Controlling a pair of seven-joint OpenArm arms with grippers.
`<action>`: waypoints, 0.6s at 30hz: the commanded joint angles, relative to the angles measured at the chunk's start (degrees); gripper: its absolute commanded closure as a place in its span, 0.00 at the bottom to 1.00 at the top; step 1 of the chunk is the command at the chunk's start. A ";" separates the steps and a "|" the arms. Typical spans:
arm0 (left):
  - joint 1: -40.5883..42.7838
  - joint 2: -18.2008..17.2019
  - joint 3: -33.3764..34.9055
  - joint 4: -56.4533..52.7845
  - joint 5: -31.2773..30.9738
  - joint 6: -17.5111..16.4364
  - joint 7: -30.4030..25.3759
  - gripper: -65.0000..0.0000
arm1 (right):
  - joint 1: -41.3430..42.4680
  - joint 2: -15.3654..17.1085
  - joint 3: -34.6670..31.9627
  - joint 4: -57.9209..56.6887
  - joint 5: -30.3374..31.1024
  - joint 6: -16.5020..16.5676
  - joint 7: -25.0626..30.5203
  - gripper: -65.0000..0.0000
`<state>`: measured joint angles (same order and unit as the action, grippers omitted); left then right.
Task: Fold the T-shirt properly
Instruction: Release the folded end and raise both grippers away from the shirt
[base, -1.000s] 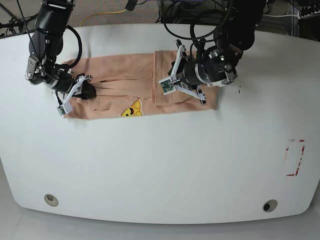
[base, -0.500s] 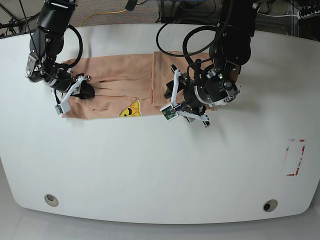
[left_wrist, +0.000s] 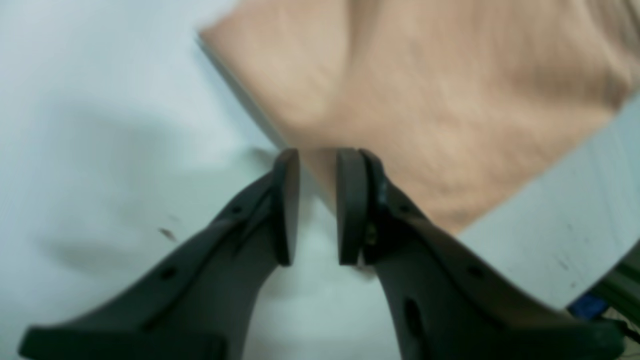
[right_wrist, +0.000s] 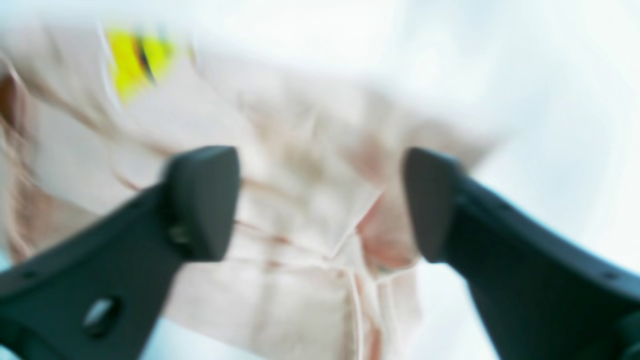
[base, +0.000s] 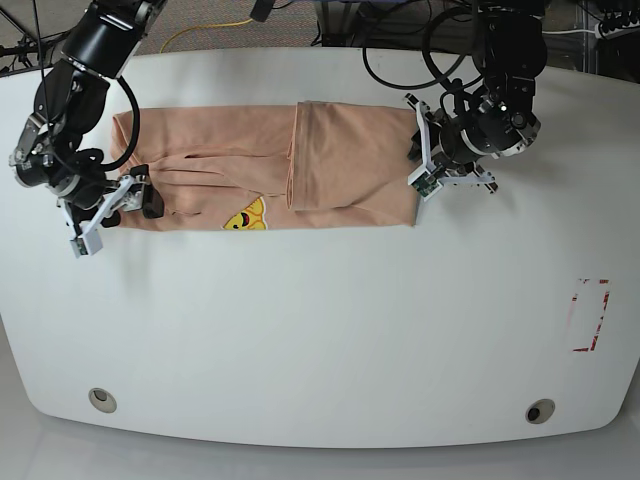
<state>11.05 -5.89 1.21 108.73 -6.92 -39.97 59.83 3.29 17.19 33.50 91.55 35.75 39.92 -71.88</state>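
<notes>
The peach T-shirt (base: 200, 150) lies flat across the back of the white table (base: 320, 330), its right part folded over to the left; the yellow print (base: 240, 218) peeks out at the front edge. My left gripper (base: 418, 165) hovers at the shirt's right edge. In the left wrist view its jaws (left_wrist: 318, 155) stand a narrow gap apart with nothing between them, just short of the T-shirt (left_wrist: 425, 100) corner. My right gripper (base: 125, 205) is at the shirt's left end. It is wide open (right_wrist: 315, 165) above the wrinkled T-shirt (right_wrist: 300, 280), with the print (right_wrist: 135, 60) beyond.
A red-outlined rectangle (base: 590, 315) is marked near the table's right edge. Two round holes (base: 100, 400) (base: 540, 410) sit near the front edge. Cables, one of them yellow (base: 210, 30), lie on the floor behind the table.
My left gripper drew back from over the folded part to the shirt's right edge. My right gripper opened wide and slid left off the sleeve. The shirt now lies flatter.
</notes>
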 joint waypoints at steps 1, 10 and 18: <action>-0.98 -0.92 -0.38 0.94 -0.77 -0.03 -2.56 0.84 | 2.56 1.32 4.53 -0.25 2.27 0.08 -3.07 0.15; -2.92 -0.57 -0.38 -1.69 -0.86 -0.03 -3.35 0.84 | 2.47 5.36 14.64 -11.06 8.34 0.08 -5.18 0.14; -3.44 -0.48 -0.47 -6.35 -0.86 -0.03 -8.01 0.84 | -0.17 7.21 17.45 -20.12 14.49 0.08 -5.09 0.14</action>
<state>8.03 -6.26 0.84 101.56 -7.29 -39.94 53.04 3.18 22.81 50.63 71.94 48.51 39.88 -77.60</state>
